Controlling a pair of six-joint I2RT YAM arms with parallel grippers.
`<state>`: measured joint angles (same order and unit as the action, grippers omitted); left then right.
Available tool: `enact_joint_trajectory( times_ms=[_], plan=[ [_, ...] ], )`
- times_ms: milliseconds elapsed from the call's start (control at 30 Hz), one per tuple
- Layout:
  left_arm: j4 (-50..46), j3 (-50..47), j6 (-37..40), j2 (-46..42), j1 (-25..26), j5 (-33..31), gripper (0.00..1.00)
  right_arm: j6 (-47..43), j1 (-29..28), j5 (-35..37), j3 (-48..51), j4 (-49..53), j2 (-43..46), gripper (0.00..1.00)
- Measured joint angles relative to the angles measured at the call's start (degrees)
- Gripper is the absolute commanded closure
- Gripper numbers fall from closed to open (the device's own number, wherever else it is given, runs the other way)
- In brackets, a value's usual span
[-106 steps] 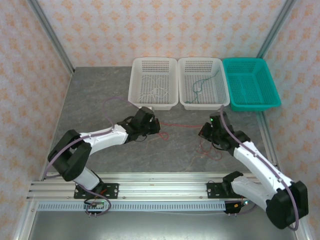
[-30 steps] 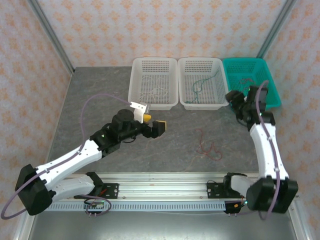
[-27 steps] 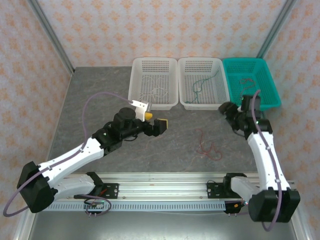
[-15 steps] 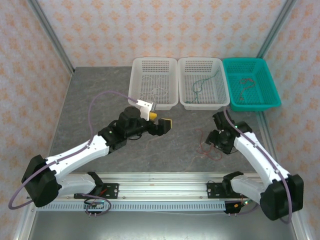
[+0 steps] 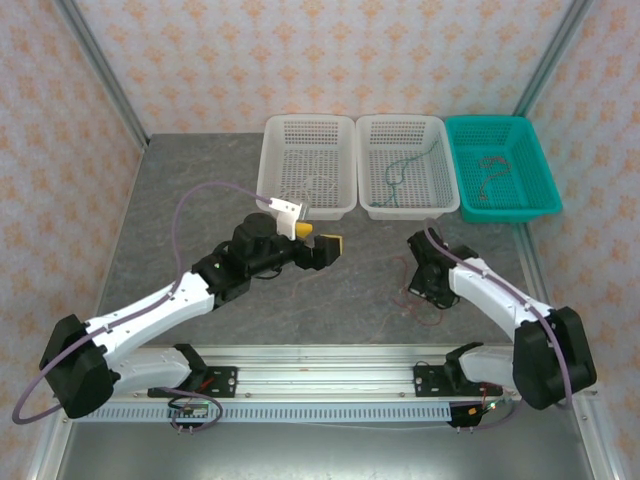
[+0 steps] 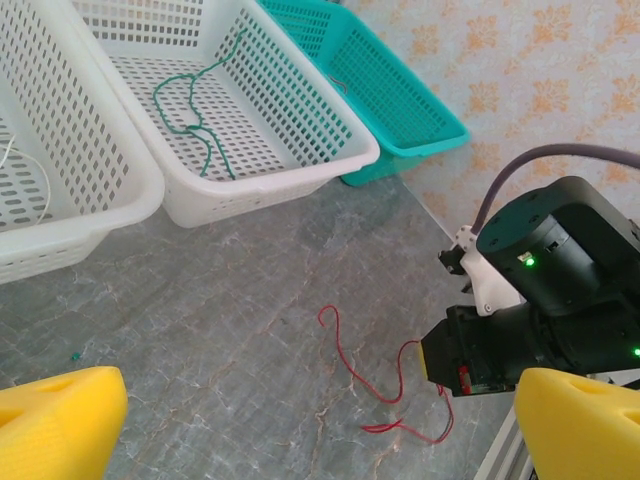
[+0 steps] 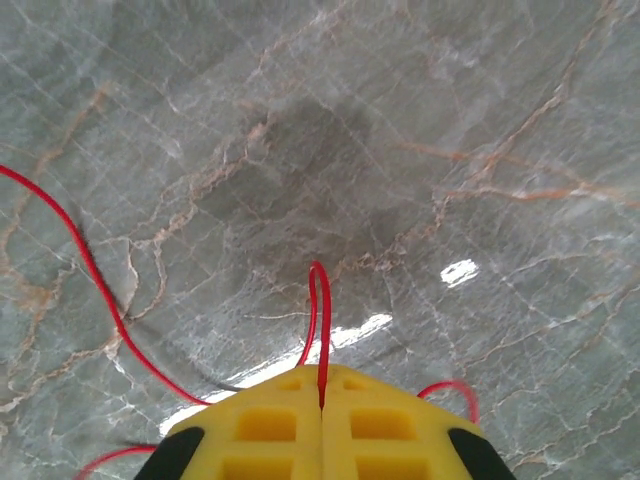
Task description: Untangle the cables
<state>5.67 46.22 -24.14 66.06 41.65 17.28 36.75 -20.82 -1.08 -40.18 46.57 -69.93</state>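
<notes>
The right gripper [image 7: 321,398] is down at the grey marbled table [image 5: 200,200]. Its 2 yellow fingers are pressed together on a loop of the red cable [image 7: 317,300], which pokes out from between them. The rest of that cable trails in loose curls over the table on either side. From above, this spot lies in front of the middle basket, well short of it. The left gripper [image 6: 320,430] hangs above the table further left, its yellow pads [image 6: 60,425] spread wide with nothing between them, facing the red cable. At the back 3 baskets stand in a row. The left white basket [image 5: 267,170] holds a pale cable [image 5: 312,186], the middle white basket [image 5: 405,212] a teal-green cable [image 6: 195,115], and the teal basket [image 5: 510,212] a thin reddish cable [image 5: 487,172]
</notes>
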Motion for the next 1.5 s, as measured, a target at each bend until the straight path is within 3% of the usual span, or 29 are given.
enact_joint_trajectory(
  times_ms=[233, 433, 767, 1067, 1333, 1400, 1500],
  plan=[
    [0.0, -0.2, 0.0, -0.8, 0.4, -0.8, 0.0, 0.5, 0.2, 4.7, -13.7, 2.9, 11.7, 1.0],
    [0.0, -0.2, 0.0, -0.9, 0.7, -0.9, 0.0, -0.9, 3.7, 9.4, -30.6, 1.5, 11.7, 1.0],
    [-0.2, 0.8, 0.0, -0.9, 1.6, 0.9, 0.0, -1.2, 17.0, 16.3, -43.3, -12.6, 1.6, 1.0],
    [-2.5, 2.6, 0.3, -2.6, 2.3, 1.7, 0.0, -7.0, 19.5, 32.9, -51.8, -23.7, -15.8, 1.0],
    [-5.6, 2.6, 0.2, -5.2, 2.3, 0.6, 0.0, -9.4, 20.9, 35.4, -51.5, -28.7, -24.6, 1.0],
    [-6.4, 2.6, 0.2, -6.1, 2.3, -0.2, 0.0, -8.3, 21.7, 34.8, -51.2, -28.8, -26.9, 0.95],
    [-9.0, 2.6, 0.2, -8.1, 2.3, -3.1, 0.0, -6.7, 24.0, 31.7, -49.7, -28.7, -29.9, 0.71]
  ],
)
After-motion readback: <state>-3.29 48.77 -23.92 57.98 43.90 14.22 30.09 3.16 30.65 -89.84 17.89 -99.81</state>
